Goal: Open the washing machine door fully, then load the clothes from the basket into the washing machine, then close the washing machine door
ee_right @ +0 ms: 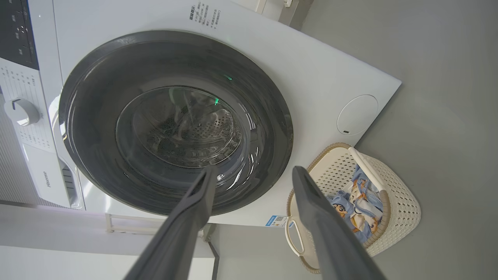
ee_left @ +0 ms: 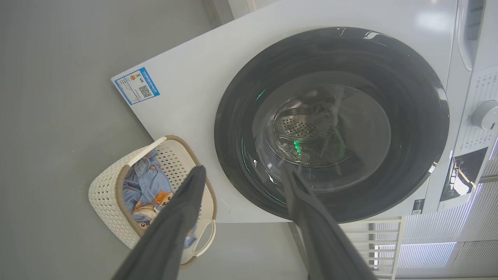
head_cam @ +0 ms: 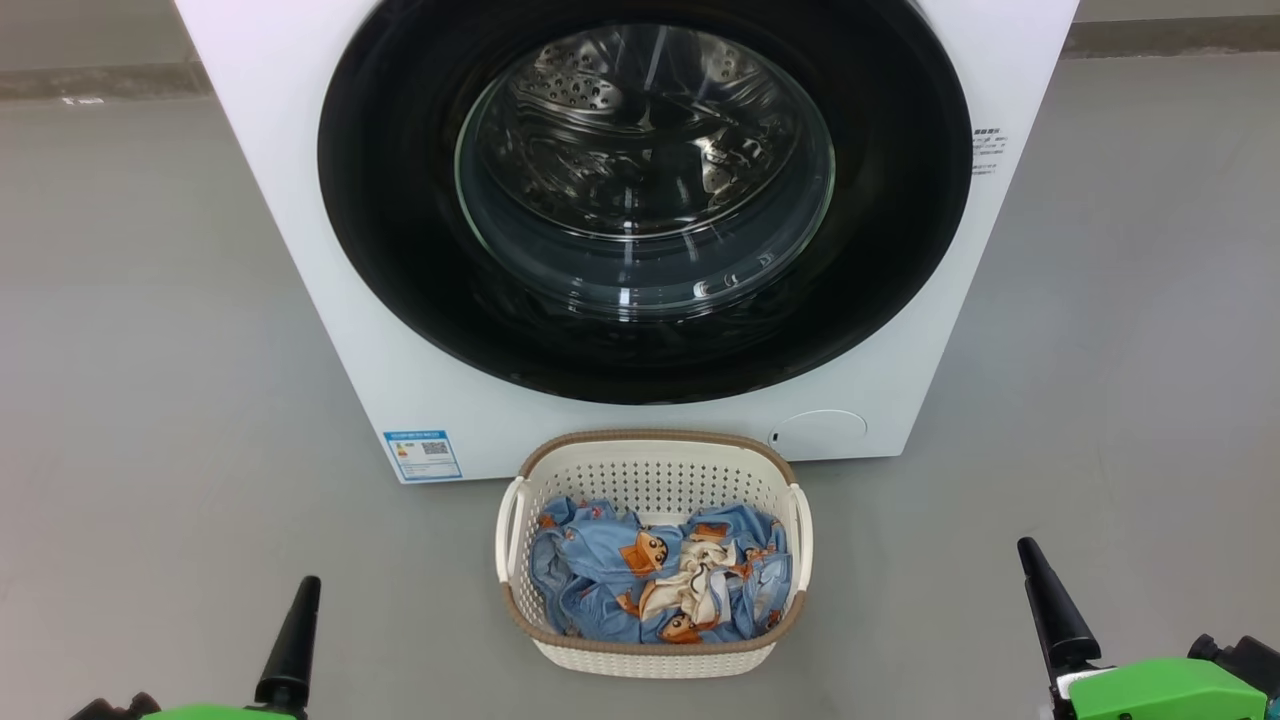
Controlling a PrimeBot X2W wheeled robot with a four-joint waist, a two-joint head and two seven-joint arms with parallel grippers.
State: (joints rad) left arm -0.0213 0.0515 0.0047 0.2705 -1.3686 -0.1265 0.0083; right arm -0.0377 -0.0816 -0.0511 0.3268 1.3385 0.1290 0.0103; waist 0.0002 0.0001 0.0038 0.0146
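Two end effectors [ee_left: 245, 171] [ee_right: 253, 169] spread, one basket [head_cam: 655, 480]

Lettering on the washing machine [head_cam: 300, 250]
A brand word [ee_right: 44, 179], seemingly "Hisense", stands on its drawer front [ee_right: 46, 163]; the blue label [head_cam: 422, 455] with QR code and the small print [head_cam: 986, 150] are illegible.

The right gripper [ee_right: 255, 171] rises from the bottom edge, its two dark fingers [ee_right: 186, 217] spread wide with nothing between them. Beyond them the washing machine door [ee_right: 179, 128] sits shut against the washing machine [ee_right: 311, 77]. The basket [ee_right: 400, 194] stands on the grey floor [ee_right: 447, 77] just beside the machine, with the clothes [ee_right: 356, 206] heaped inside.
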